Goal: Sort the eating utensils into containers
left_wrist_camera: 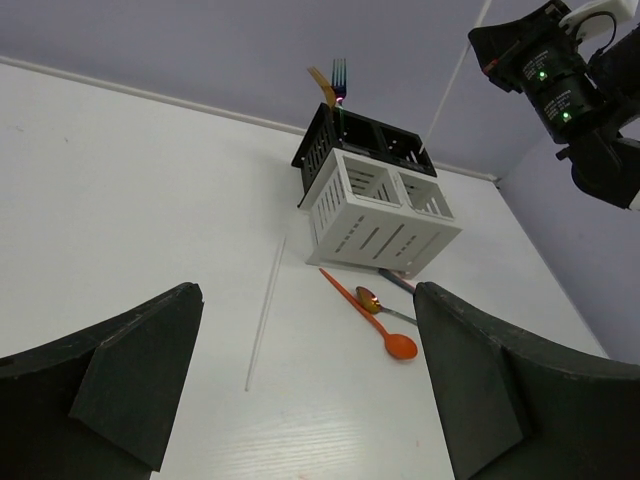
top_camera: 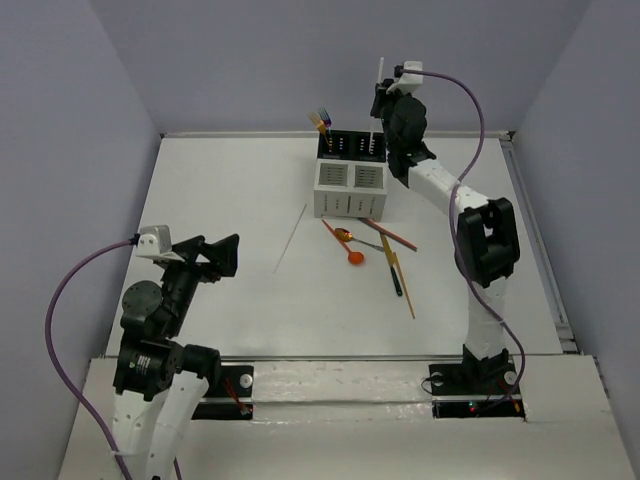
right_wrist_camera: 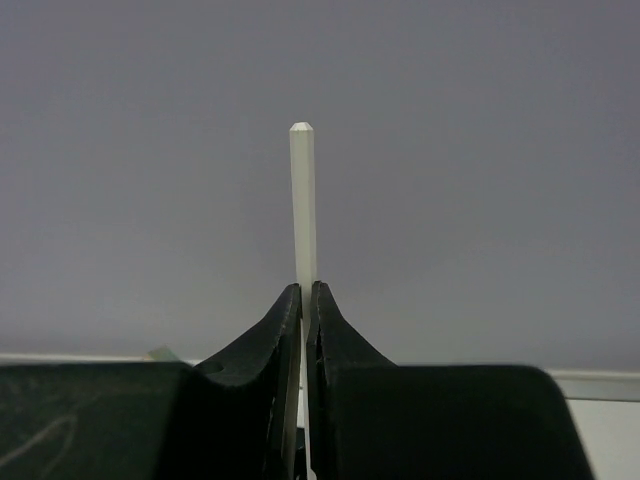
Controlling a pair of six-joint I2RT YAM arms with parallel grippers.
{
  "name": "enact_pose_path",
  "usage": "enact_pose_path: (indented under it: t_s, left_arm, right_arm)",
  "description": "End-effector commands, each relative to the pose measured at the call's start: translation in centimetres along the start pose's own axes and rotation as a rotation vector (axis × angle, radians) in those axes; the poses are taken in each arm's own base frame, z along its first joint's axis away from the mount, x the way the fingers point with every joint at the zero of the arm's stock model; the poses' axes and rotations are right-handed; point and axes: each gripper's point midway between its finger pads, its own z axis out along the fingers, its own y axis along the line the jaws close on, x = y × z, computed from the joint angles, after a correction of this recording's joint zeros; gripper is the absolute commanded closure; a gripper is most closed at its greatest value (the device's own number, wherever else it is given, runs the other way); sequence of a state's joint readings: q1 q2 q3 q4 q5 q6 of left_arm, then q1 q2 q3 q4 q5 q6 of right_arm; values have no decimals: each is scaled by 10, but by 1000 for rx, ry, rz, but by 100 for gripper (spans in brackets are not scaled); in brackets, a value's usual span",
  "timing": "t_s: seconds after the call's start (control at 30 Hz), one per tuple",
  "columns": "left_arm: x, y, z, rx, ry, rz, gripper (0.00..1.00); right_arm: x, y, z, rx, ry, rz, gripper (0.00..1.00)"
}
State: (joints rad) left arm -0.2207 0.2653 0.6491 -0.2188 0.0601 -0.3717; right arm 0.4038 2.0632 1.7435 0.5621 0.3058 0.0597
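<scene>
The caddy (top_camera: 349,188) stands at the table's middle back, its white boxes in front and black boxes behind; it also shows in the left wrist view (left_wrist_camera: 380,210). A gold and an iridescent fork (top_camera: 320,119) stand in the left black box. My right gripper (top_camera: 380,92) is shut on an upright white stick (right_wrist_camera: 302,200) above the right black box, with the stick's lower end at that box's rim. A second white stick (top_camera: 291,238) lies left of the caddy. An orange spoon (top_camera: 347,247), a gold spoon (top_camera: 345,235) and several sticks (top_camera: 397,264) lie in front of it. My left gripper (top_camera: 226,255) is open and empty.
The table's raised back edge (top_camera: 240,134) runs just behind the caddy. The right arm (top_camera: 485,240) stretches over the table's right side. Purple cables (top_camera: 470,100) loop from both wrists.
</scene>
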Motion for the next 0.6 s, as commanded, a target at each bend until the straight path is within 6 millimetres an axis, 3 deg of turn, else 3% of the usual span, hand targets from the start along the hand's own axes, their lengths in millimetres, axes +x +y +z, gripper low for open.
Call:
enact_pose_path:
  t_s: [0.0,0.07,0.1,0.27,0.57]
  left_arm:
    - [-12,-4,4,15,-40,16,1]
    - [-12,-4,5,15,-36,18,1]
    - [-11,-3,6,12,-33,18,1]
    - [-9,0,8,0,-23,18,1]
    - [-11,2,8,-8,-28,21,1]
  right_arm:
    - [-47,-16,24,40,-139,3,93]
    - [-52,-22,32,48,-153,6,93]
    - [-37,-30,39,64,-136,-5,93]
    - [-19,-34,50,64,-139,-24,93]
    - [28,-28,41,-1,-97,12,93]
